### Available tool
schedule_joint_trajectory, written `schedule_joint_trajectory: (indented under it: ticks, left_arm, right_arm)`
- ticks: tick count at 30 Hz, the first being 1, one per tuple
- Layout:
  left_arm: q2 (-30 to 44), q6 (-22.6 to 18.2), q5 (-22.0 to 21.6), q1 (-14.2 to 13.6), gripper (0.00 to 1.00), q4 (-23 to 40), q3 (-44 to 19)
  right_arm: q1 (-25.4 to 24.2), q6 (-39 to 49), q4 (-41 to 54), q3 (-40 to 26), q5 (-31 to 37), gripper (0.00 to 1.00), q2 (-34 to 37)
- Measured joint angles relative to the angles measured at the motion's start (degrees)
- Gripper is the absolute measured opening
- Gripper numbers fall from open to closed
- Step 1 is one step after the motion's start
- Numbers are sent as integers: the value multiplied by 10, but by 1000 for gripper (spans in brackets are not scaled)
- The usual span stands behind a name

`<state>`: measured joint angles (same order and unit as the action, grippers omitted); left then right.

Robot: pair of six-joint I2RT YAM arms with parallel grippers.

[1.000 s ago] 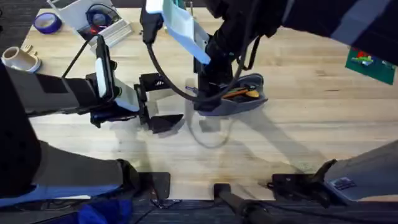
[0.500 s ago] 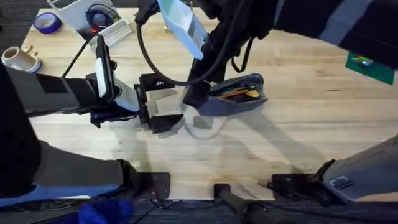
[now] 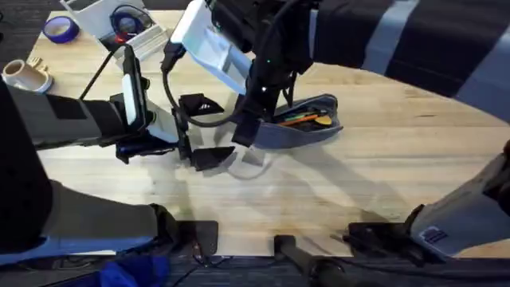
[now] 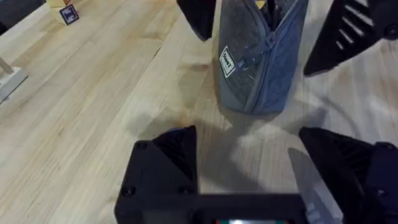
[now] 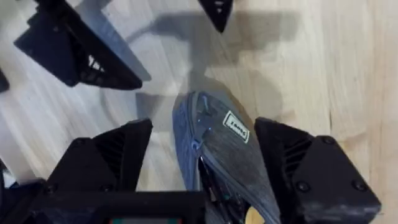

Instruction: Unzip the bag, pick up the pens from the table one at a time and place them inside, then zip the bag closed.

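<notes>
Grey-blue fabric marks the bag (image 3: 299,126), lying on the table (image 3: 398,151) in the overhead view with its zipper gaping and an orange pen (image 3: 303,119) visible inside. The right gripper (image 3: 253,135) hangs over the bag's near-left end, its arm reaching down from above. The left gripper (image 3: 198,131) sits just left of the bag, its black fingers spread wide with nothing between them. A roll of blue tape (image 3: 60,29) lies far left of the bag, at the table's back corner.

From the left wrist, the bag (image 4: 258,62) stands just beyond the parted fingers (image 4: 165,162), a white label (image 4: 227,61) on its side; the zipper is parted at its far end.

From the right wrist, the fingers (image 5: 121,155) are wide apart and straddle the bag's end (image 5: 217,143) without clamping it. The label (image 5: 236,126) faces up, and the other arm's fingers (image 5: 74,50) hover over the wood beyond the bag.
</notes>
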<state>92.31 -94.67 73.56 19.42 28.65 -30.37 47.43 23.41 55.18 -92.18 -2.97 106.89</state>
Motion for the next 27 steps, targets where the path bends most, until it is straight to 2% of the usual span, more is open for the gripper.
schedule_joint_trajectory:
  ticks: [17,27]
  left_arm:
    - [0,0,0,0,993,-2,0]
    - [0,0,0,0,993,-4,0]
  right_arm:
    - [0,-20,-21,0,6,996,0]
    - [0,-20,-16,0,6,955,0]
